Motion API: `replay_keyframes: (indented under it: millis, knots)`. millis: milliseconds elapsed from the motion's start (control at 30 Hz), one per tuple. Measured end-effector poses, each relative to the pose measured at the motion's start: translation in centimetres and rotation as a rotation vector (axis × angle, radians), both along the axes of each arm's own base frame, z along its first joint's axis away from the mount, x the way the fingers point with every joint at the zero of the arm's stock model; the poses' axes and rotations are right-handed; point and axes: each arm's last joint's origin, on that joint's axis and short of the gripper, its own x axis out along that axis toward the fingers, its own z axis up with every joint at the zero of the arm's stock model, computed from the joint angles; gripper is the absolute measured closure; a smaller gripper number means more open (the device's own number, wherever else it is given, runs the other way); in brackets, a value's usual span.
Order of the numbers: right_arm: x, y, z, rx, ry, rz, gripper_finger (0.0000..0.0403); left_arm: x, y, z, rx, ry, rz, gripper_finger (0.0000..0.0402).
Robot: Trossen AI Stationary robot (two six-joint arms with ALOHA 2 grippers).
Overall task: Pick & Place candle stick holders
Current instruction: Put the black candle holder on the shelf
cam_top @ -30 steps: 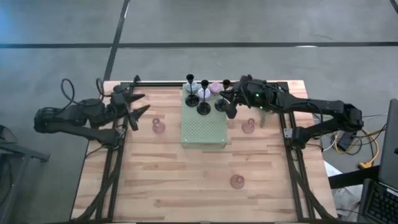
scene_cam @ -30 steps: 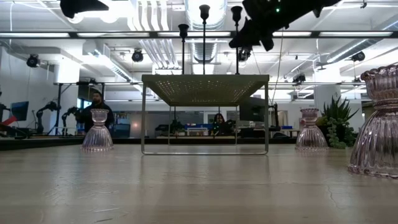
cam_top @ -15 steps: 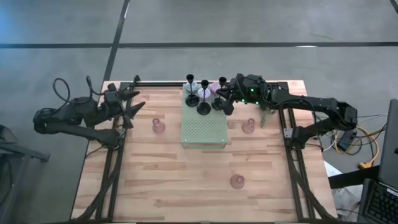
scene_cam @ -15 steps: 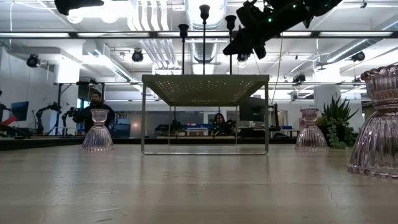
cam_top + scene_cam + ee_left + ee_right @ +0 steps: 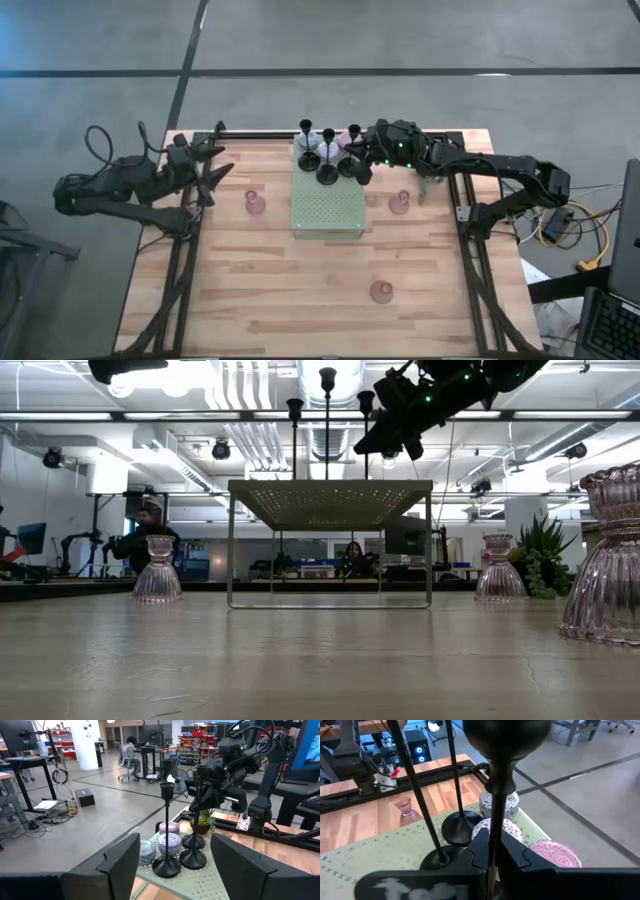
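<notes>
Right wrist view puts the black candlestick (image 5: 492,795) nearest me: my right claw (image 5: 491,851) is pinched narrow on its thin stem, cup above, fingers closed around it. Over the last second I have shifted it only a little over the green mat (image 5: 327,208), and it now stands near two other black candlesticks (image 5: 328,160) at the mat's twelve o'clock end. In the high view my right claw (image 5: 358,160) sits over that far corner. I cannot tell whether the base has touched down; the low view shows the stem upright above the raised mat (image 5: 330,492). I judge this placement nearly done, with release the step ahead.

Past the stem lie the patterned round holders, lilac (image 5: 496,831), blue (image 5: 506,805) and pink (image 5: 554,854), close behind.

Farther off, three pink glass holders (image 5: 255,203) wait on the bare bench (image 5: 250,290), one at the mat's nine o'clock, one at three, one toward five.

My left claw (image 5: 215,172) hangs wide open, idle at the bench's left edge.
</notes>
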Motion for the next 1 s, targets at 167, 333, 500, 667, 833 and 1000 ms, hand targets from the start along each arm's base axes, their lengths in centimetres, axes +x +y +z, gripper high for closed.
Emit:
replay_keyframes:
  millis: [167, 333, 500, 667, 833, 1000]
  knots:
    - [-0.05, -0.30, -0.10, -0.005, 0.006, -0.012, 0.0394, 0.00, 0.00, -0.01, 0.000, 0.001, 0.000, 0.0154]
    - [-0.02, -0.60, -0.25, -0.005, 0.007, -0.021, 0.0394, -0.02, 0.01, 0.04, 0.000, -0.002, 0.000, 0.0154]
    - [0.03, -0.72, -0.32, 0.000, 0.004, -0.021, 0.0394, 0.00, 0.00, -0.02, 0.000, 0.001, 0.000, 0.0154]
    - [0.02, -0.72, -0.33, -0.003, 0.007, -0.020, 0.0392, -0.01, 0.00, 0.03, 0.000, -0.001, 0.000, 0.0154]
    - [0.00, -0.70, -0.41, 0.001, 0.013, -0.018, 0.0377, 0.00, 0.00, -0.01, -0.004, -0.001, 0.000, 0.0154]
    - [-0.02, -0.78, -0.42, 0.015, 0.009, -0.027, 0.0364, 0.01, 0.00, -0.02, -0.007, -0.004, 0.001, 0.0154]
